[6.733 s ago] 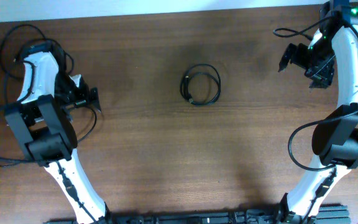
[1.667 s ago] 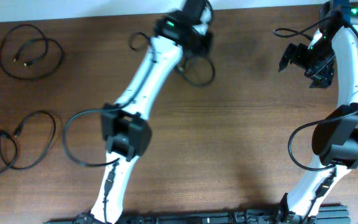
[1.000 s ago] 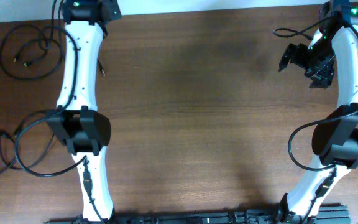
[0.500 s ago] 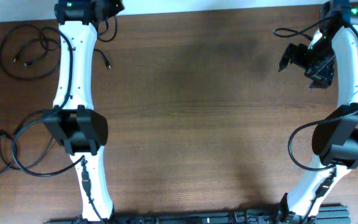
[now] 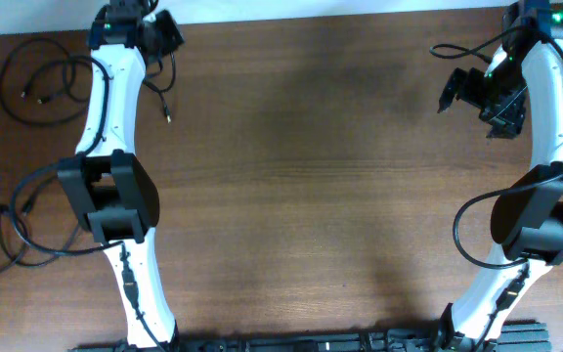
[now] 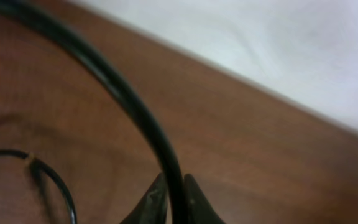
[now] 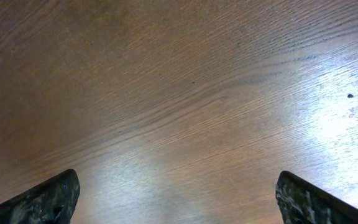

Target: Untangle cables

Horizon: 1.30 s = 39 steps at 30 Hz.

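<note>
The left gripper (image 6: 174,202), clamped on the last cable (image 6: 129,99), had carried it far left (right gripper (image 7: 179,199) gaped, idle). Untangling looked nearly finished.

prob. robot lab: 2 white jointed arms (image 5: 113,108) at a plain wood-grain table (image 5: 311,196)

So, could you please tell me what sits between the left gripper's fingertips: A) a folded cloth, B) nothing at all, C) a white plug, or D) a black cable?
D: in the left wrist view the black cable curves down across the table and passes between the fingertips of the left gripper, which flank it closely.
</note>
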{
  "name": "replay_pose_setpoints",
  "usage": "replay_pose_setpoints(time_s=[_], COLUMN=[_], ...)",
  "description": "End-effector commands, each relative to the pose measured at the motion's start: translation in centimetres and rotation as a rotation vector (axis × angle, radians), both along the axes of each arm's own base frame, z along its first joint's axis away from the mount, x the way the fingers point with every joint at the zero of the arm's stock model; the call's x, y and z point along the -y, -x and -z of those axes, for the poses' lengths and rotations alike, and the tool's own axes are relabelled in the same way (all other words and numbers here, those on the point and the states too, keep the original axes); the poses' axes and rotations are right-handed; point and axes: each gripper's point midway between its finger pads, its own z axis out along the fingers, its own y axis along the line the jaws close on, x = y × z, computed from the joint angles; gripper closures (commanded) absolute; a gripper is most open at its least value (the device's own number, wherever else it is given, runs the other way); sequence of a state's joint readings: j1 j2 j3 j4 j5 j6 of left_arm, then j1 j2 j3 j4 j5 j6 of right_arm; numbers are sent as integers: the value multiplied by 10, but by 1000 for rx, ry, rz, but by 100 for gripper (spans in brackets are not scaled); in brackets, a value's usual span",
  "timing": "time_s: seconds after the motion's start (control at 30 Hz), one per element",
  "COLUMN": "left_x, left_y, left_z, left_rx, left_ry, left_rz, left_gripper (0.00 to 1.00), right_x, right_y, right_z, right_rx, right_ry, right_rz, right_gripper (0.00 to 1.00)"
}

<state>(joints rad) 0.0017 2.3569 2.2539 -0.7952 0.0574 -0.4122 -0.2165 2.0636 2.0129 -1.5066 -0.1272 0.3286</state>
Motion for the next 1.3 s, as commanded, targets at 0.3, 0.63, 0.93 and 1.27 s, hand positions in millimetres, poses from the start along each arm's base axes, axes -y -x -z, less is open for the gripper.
replay_pose_setpoints(time_s=[0.3,0.63,0.93,1.27], left_x=[18,-10,-35,-100], left_y=[16,22,31,42], left_z=[24,17,66,107], left_rx=[-65,-82,-206,-326], left_ry=[70,-67,-310,-397], left_rz=[106,140,287,159], left_gripper=[56,36,11,25], right_x=[3,3,3,3], right_y=[-1,-1,-1,-1], right_z=[-16,-16,-16,-15], right_rx=[44,44,44,44], right_ry=[26,26,26,26], right_rz=[-5,-5,-5,-5], right_gripper=[2,2,2,2])
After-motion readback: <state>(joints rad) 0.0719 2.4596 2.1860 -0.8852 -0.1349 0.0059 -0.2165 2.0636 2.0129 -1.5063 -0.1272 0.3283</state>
